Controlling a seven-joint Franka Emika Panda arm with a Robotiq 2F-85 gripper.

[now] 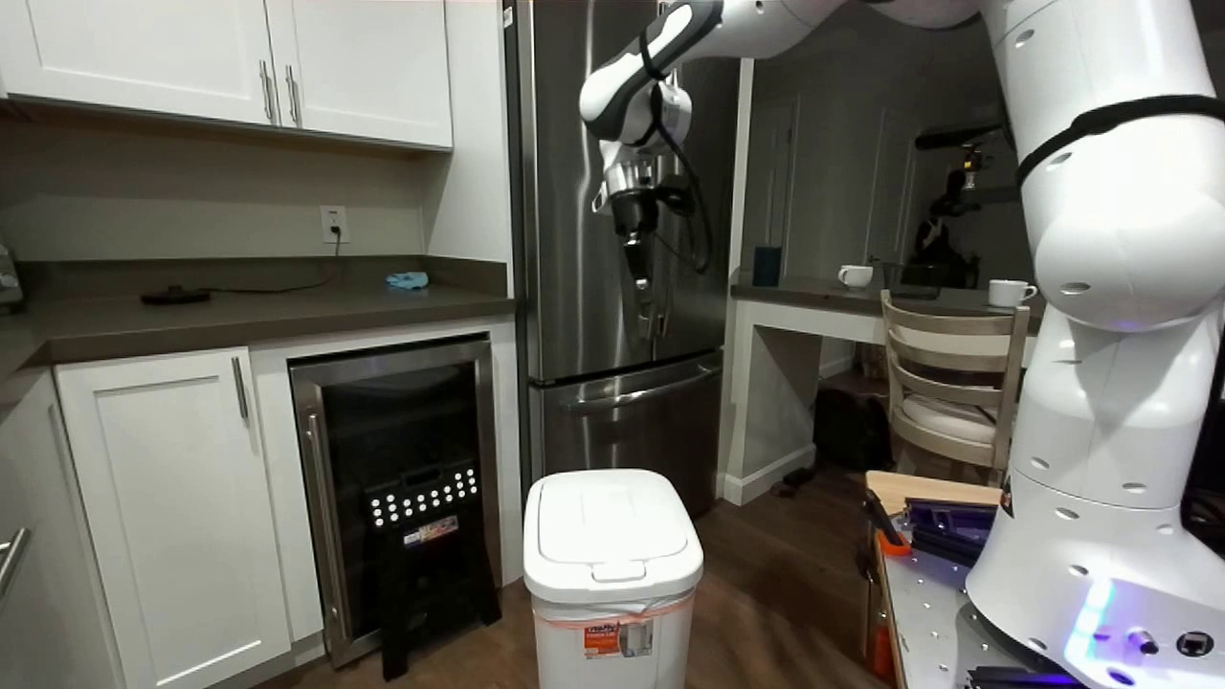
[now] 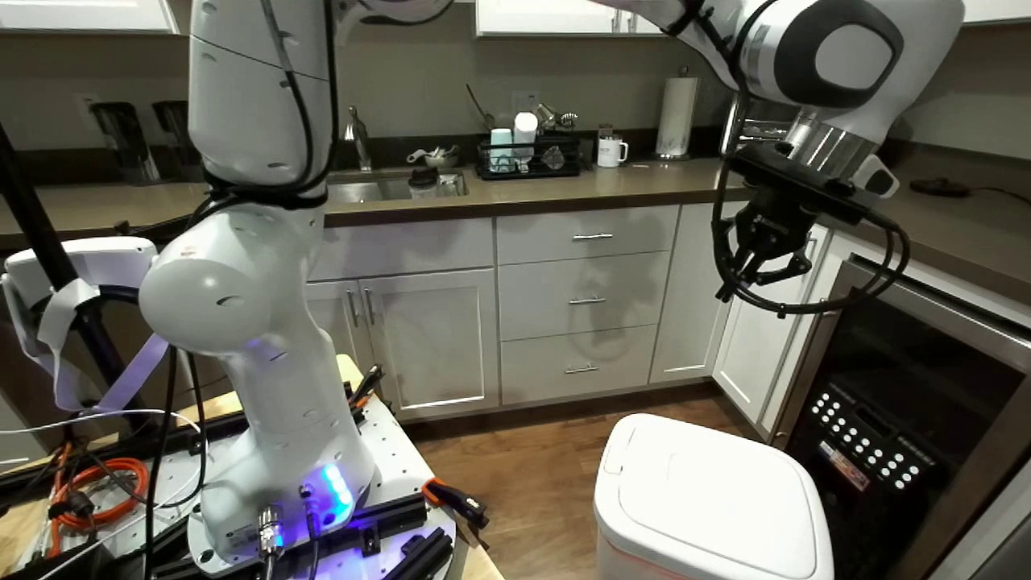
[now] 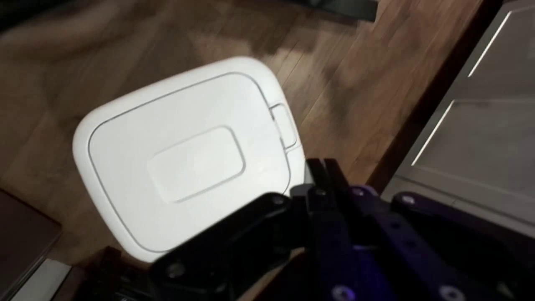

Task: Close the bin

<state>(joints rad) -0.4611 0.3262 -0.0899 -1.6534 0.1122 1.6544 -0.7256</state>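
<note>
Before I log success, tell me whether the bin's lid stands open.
No, in an exterior view the lid lies flat across the top of the bin.

White arm point(image 1: 1101, 230) (black fingers point(image 3: 318, 177))

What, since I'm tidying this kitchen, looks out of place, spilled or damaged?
Minor untidiness: what looks like a liner bag shows untucked below the lid of the white trash bin, and a light-blue item, perhaps cloth, lies crumpled on the countertop. The lid looks shut; no spill or damage shows.
</note>
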